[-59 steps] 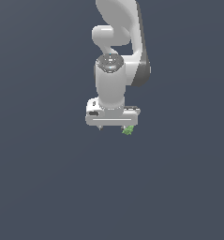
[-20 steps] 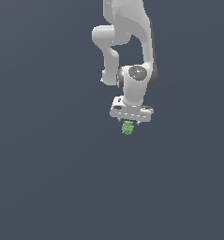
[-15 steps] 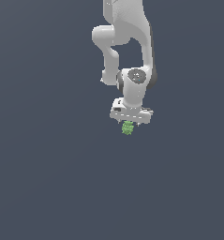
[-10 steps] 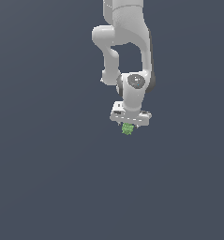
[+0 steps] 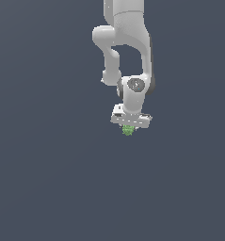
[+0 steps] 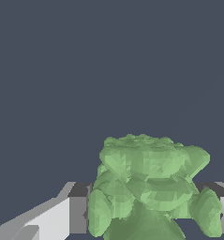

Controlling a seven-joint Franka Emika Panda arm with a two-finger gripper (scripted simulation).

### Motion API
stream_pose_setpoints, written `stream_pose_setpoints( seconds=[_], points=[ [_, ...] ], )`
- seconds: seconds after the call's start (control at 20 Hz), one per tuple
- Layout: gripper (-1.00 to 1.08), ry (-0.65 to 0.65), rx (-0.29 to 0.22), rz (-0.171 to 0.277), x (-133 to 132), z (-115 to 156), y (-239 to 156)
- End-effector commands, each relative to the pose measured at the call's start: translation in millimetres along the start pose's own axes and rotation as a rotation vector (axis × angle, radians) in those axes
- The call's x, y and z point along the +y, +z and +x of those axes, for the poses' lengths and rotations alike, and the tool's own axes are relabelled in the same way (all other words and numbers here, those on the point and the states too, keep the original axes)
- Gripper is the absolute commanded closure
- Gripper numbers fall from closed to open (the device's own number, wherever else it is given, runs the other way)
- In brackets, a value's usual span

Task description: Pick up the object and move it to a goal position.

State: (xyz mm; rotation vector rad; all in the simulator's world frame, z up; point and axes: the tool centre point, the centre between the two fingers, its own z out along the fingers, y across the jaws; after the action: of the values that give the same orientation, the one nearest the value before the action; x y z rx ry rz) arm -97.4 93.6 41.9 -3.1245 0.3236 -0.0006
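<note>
The object (image 5: 128, 130) is a tiny bright-green bumpy lump, held just under the white gripper (image 5: 129, 128) near the middle of the exterior view. The gripper points down and is shut on the object. In the wrist view the object (image 6: 148, 187) fills the space between the two fingers (image 6: 62, 218), which press on its sides. The white arm (image 5: 128, 42) rises above the gripper to the top of the exterior view.
A plain dark grey-blue surface (image 5: 48, 179) lies all around. No goal marker shows in either view.
The gripper has closed on the object. It has shifted slightly, with its wrist turning a little. Three seconds ago the gripper was further to the exterior view's left, with the object beside its fingers.
</note>
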Motion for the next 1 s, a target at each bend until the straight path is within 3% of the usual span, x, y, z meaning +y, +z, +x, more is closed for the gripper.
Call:
stream_pose_setpoints(
  seconds=[0.0,0.55,0.95],
  points=[
    [1.08,0.001,0.000,0.000,0.5,0.1,0.8],
    [1.08,0.000,0.001,0.000,-2.3,-0.2,-6.7],
    [1.08,0.000,0.001,0.000,-15.5,-4.7,-45.5]
  ],
)
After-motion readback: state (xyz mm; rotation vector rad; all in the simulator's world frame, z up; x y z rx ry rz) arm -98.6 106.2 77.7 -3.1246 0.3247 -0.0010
